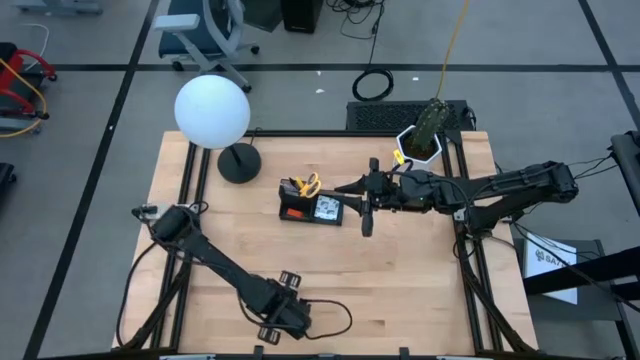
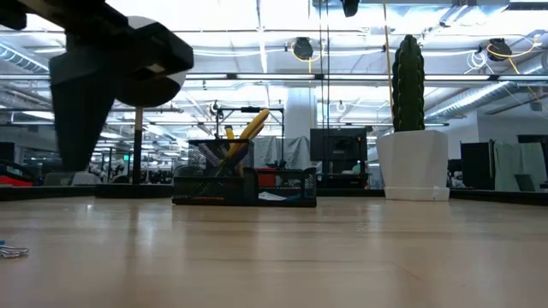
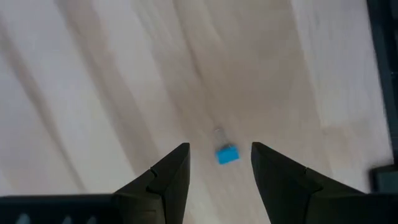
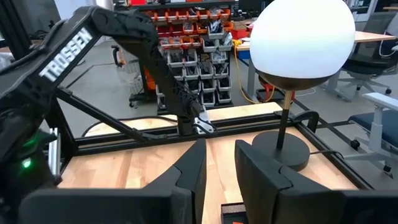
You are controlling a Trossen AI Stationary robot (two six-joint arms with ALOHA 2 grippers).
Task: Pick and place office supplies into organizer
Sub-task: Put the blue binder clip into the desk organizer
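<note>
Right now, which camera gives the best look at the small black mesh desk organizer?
The low view: the black mesh organizer shows side-on, its taller cup holding the yellow-handled scissors and the lower tray beside it. The high view shows it small from above. The right wrist view catches only an edge; the left wrist view shows none of it.

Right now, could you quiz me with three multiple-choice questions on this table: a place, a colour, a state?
1. Where are the yellow-handled scissors? A on the floor; B standing in the organizer's cup section; C held in the air.
2. What colour is the small piece on the table below the left gripper? A red; B green; C blue.
3. How is the left gripper? A open, holding nothing; B shut on a pen; C shut on the scissors.
Key: B, handles stick up from the cup; C, the left wrist view shows blue; A, fingers apart above the piece.
</note>
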